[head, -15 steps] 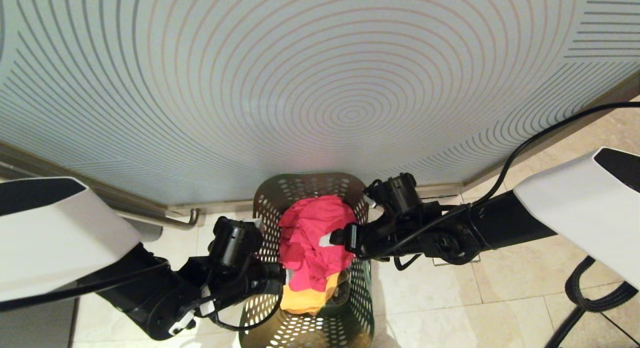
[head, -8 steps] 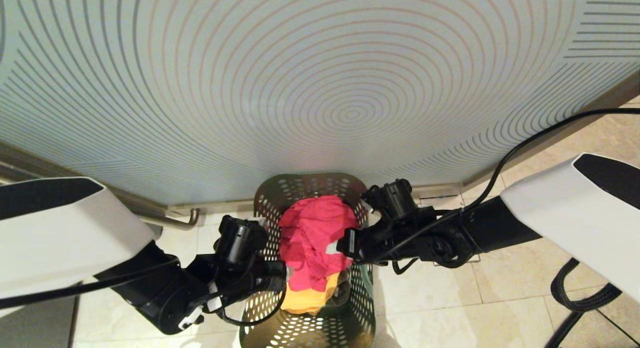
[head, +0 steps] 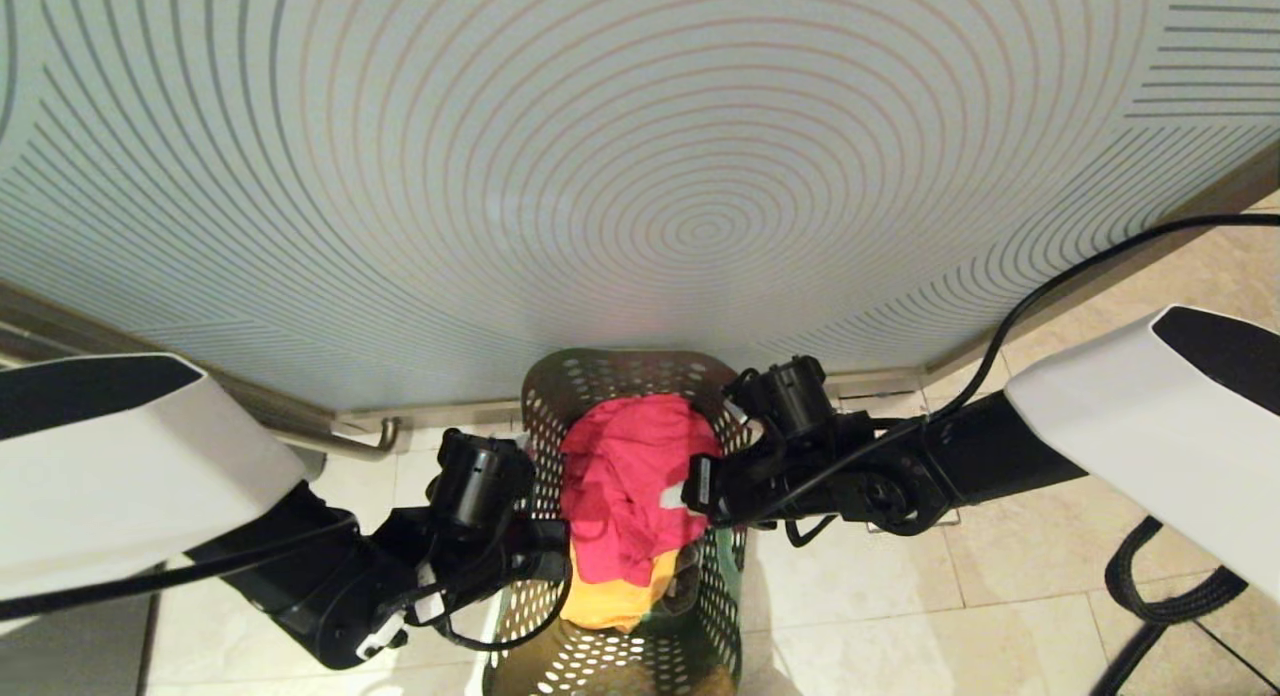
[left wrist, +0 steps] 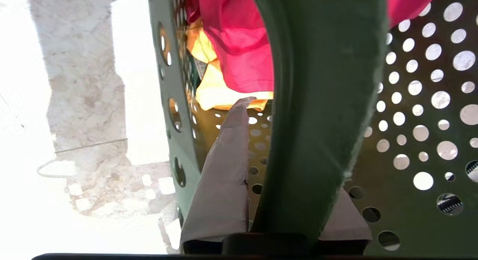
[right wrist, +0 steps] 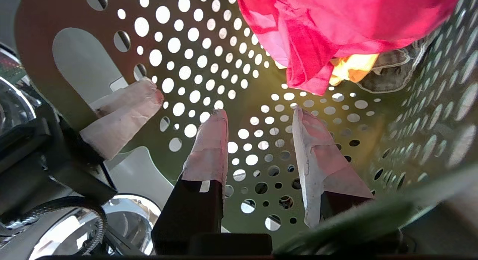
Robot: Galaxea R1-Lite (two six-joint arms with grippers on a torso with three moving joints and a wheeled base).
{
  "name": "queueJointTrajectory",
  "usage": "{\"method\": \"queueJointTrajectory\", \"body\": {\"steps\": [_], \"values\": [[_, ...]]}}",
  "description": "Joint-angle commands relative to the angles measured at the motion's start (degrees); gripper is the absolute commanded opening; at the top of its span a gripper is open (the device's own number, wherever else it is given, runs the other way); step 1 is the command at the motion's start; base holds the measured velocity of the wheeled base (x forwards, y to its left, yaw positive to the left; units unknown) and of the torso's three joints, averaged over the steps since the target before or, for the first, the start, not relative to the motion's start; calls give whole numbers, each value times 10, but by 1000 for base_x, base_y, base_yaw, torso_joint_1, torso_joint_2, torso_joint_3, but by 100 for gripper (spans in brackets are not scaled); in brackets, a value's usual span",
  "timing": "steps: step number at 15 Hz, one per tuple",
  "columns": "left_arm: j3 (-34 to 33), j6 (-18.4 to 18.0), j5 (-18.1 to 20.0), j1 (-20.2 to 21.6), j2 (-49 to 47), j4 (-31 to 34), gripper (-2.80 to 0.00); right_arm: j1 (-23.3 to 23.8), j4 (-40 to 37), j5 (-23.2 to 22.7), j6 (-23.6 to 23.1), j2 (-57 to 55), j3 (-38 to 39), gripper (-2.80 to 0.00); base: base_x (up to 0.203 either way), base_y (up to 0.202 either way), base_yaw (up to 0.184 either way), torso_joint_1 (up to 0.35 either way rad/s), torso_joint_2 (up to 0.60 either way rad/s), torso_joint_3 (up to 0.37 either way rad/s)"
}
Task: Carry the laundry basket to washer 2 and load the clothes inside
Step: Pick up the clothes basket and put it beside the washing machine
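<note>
- The green perforated laundry basket point(head: 640, 376) stands on the tiled floor point(head: 900, 586) against a frosted panel with ring lines point(head: 640, 176); its near end is cut off at the lower edge of the head view.
- Inside it, a pink garment point(head: 630, 476) lies on top of a yellow garment point(head: 615, 601). A darker item beneath them is too hidden to identify.
- The left gripper point(left wrist: 283, 170) is at the basket's left rim. Its 2 padded fingers point(left wrist: 227, 170) are closed on the rim band, 1 inside the basket and 1 mostly hidden behind the band.
- The right gripper point(right wrist: 257, 140) reaches over the basket's right rim. Its 2 fingers stand narrowly apart inside the basket with nothing between them, and the rim crosses blurred near the camera.
- In the head view only the left fingertips are hidden by the wrist housing.
</note>
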State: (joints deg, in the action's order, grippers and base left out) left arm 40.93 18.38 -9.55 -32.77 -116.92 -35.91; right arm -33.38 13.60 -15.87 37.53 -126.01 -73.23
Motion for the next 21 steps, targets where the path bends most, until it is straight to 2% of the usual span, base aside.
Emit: {"method": "queueJointTrajectory", "body": {"steps": [1, 5, 11, 12, 14, 16, 18, 21], "values": [[-1, 2, 1, 0, 4, 0, -280, -1, 0, -1, 3, 4, 2, -280, 0, 0, 0, 0, 0, 0], [-9, 2, 4, 0, 34, 11, -280, -17, 1, -1, 3, 39, 20, -280, 0, 0, 0, 0, 0, 0], [-69, 0, 4, 0, 123, 30, -280, -62, -4, 13, 7, 99, 38, -280, 0, 0, 0, 0, 0, 0], [-78, -5, 8, 0, 132, 33, -280, -64, -5, 17, 6, 109, 41, -280, 0, 0, 0, 0, 0, 0], [-82, -44, -2, 0, 134, 32, -280, -72, -7, 29, 4, 131, 57, -280, 0, 0, 0, 0, 0, 0], [-83, -45, -13, 1, 132, 32, -280, -79, -20, 36, 3, 142, 64, -280, 0, 0, 0, 0, 0, 0], [-87, -42, -10, 0, 132, 30, -280, -81, -24, 52, 1, 143, 68, -280, 0, 0, 0, 0, 0, 0], [-92, -42, -7, -4, 144, 30, -280, -82, -23, 52, 1, 143, 77, -280, 0, 0, 0, 0, 0, 0]]}}
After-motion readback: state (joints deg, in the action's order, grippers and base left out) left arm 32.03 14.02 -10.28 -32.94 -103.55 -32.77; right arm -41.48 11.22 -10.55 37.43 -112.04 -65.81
